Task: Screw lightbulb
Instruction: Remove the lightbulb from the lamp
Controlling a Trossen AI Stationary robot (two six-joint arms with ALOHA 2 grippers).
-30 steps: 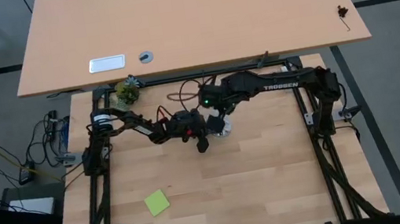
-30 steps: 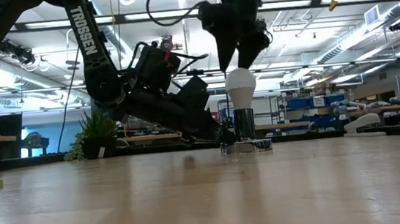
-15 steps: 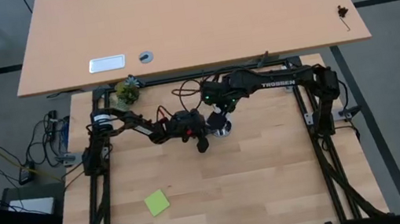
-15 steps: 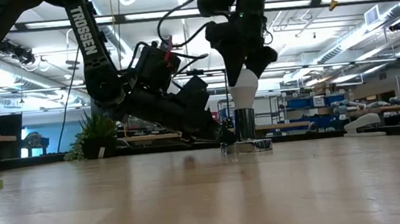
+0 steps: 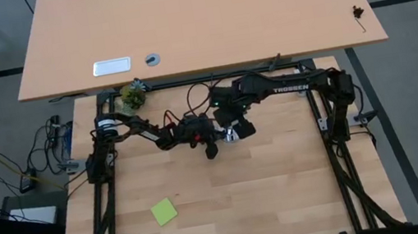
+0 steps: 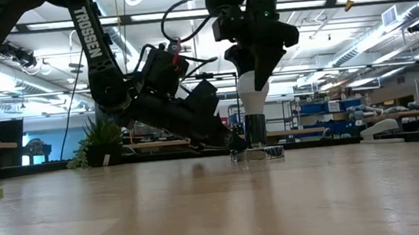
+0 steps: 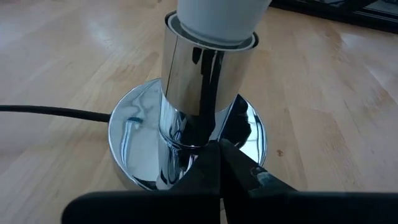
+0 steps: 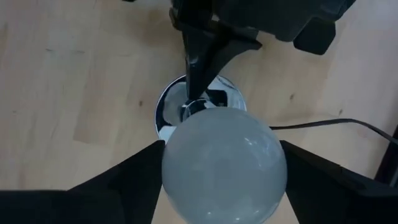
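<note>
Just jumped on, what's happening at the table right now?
The right gripper has its jaws on either side of the lightbulb, which stands upright in the chrome socket. The left gripper, jaws shut, presses low against the socket's base at the middle of the table.
</note>
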